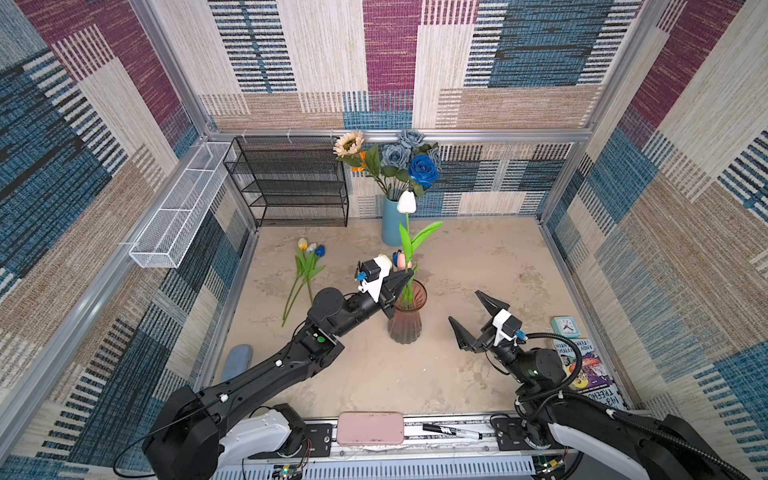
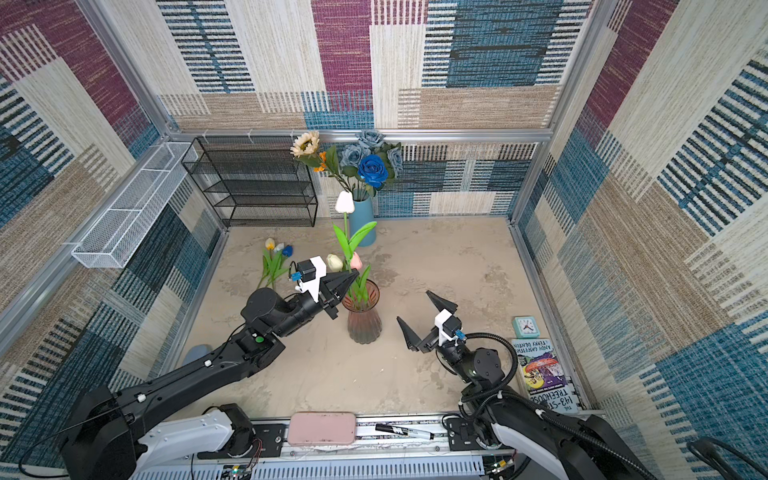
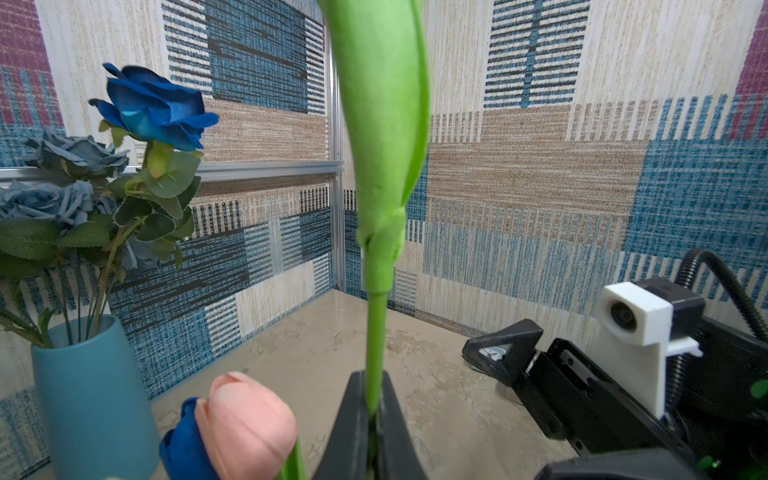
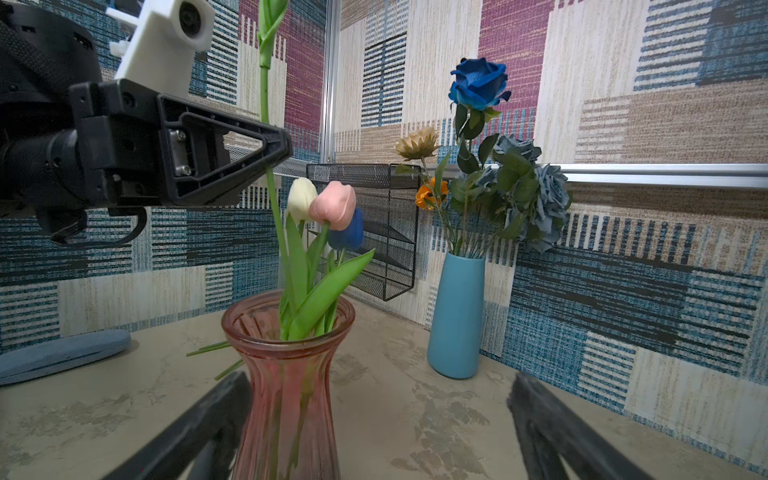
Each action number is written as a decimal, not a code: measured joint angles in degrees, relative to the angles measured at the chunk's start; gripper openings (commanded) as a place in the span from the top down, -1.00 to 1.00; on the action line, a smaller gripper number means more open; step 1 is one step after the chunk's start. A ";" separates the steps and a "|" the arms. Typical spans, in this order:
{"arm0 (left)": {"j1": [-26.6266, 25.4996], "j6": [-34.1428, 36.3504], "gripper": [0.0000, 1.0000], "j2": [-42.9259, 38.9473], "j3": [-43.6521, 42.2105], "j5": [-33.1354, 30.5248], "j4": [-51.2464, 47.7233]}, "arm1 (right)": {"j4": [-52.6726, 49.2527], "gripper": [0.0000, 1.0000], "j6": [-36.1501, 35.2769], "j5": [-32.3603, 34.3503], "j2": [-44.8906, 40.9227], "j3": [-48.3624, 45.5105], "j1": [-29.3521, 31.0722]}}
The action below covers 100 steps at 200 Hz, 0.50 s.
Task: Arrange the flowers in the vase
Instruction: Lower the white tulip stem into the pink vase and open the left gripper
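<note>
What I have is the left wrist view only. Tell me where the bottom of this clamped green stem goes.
Observer: The stem runs down from the left end effector into the mouth of the pink glass vase, beside the standing tulips in it.
Operator: Now report what is not yet in that vase.
Observer: In both top views, a few loose tulips lie flat on the table to the left of the vase, with yellow, pale and blue heads.
</note>
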 measured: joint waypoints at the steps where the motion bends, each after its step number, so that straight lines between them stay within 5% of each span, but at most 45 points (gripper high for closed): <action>1: -0.13 0.09 1.00 0.02 0.00 -0.04 -0.04 | 0.00 -1.00 0.00 0.00 0.00 0.00 0.00; 100: -2.75 1.57 0.89 4.37 -1.68 -6.54 -2.05 | -0.02 -1.00 0.00 0.02 0.37 0.00 0.00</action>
